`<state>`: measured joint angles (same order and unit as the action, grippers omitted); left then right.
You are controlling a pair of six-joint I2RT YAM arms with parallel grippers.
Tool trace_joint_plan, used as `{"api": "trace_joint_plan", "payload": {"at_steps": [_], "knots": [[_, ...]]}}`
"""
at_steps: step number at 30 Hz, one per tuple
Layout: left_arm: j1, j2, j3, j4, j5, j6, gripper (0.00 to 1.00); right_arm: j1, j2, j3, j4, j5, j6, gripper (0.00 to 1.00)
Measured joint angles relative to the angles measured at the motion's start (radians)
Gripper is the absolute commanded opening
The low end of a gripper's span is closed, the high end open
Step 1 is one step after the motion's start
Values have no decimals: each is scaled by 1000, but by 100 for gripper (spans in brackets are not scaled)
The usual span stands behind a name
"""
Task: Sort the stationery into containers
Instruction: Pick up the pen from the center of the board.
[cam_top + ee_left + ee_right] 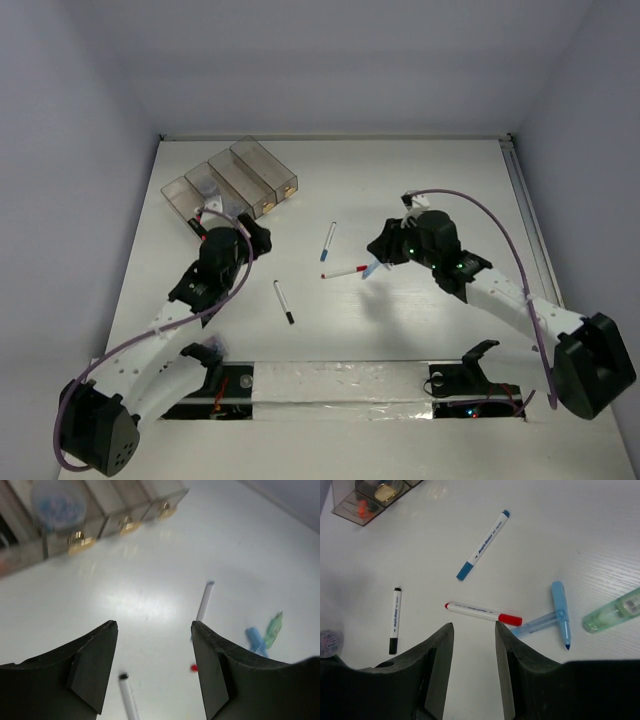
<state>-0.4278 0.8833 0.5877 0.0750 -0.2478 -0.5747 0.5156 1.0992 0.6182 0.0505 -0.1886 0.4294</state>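
On the white surface (420,180), towards its far left corner, stands the row of four joined clear smoky-brown plastic bins (232,178), set at a slant. Through one bin wall, in the left wrist view, I see a round grey-blue shape (57,505), but it is too blurred to name. In the end bin, from the right wrist view, something small and orange (362,507) lies inside.

The loose stationery lies in the middle of the surface, between the two arms and well apart from the bins. The thin white pen with blue ends (483,545) is the farthest from me. The thin white pen with red ends (482,614) lies across, nearer to me. The thin white pen with black ends (395,620) lies to its left, apart from both. Just beside the red cap is a light-blue translucent plastic clip (560,615), and to the right of that, a pale-green translucent plastic piece (612,612).

The left tool (152,625) hangs near the bins. Its jaws stand wide, and the black-ended pen is in view between them, on the surface below. The right tool (473,626) is above the red-ended pen. Its jaws leave a narrow gap and hold nothing, and the pen lies on the surface just beyond the fingertips.
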Motion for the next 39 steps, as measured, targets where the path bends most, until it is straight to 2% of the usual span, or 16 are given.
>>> {"api": "trace_joint_plan", "payload": {"at_steps": [2, 6, 11, 16, 21, 23, 27, 30, 35, 39], "knots": [[-21, -48, -84, -27, 15, -34, 57, 63, 80, 66, -17, 62, -4, 46], [-53, -94, -181, -67, 61, -86, 58, 178, 280, 221, -42, 172, -6, 68], [-89, -190, -246, -58, 85, -124, 58, 218, 550, 421, -81, 267, -6, 70], [-101, -275, -283, -50, 91, -130, 58, 219, 760, 568, -150, 336, 2, 61], [-102, -349, -308, -47, 99, -129, 58, 225, 882, 669, -200, 377, 14, 56], [-103, -378, -322, -45, 103, -125, 58, 232, 912, 714, -209, 389, 19, 49], [-103, -412, -338, -48, 106, -117, 58, 252, 985, 808, -234, 419, 26, 20], [-103, -436, -347, -45, 105, -117, 58, 260, 1023, 863, -237, 432, 38, 7], [-103, -469, -338, -42, 100, -113, 57, 265, 1051, 906, -238, 445, 44, 1], [-103, -496, -248, -60, 70, -84, 58, 265, 1050, 922, -220, 439, 8, 0]]}}
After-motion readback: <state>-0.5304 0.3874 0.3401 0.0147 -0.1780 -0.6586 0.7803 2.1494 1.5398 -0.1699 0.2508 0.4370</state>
